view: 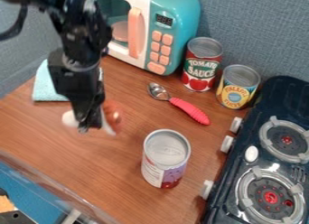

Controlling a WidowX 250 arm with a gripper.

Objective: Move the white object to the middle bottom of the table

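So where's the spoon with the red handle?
In the camera view, the spoon lies right of the gripper, just below the red can.

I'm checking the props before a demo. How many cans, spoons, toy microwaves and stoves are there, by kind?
Cans: 3 (red can, yellow can, purple can)
Spoons: 1 (red-handled spoon)
Toy microwaves: 1 (teal-and-white microwave)
Stoves: 1 (dark stove)
Total: 6

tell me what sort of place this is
It looks like a play kitchen set up on a wood-look tabletop: a teal toy microwave, a small two-burner stove and food cans.
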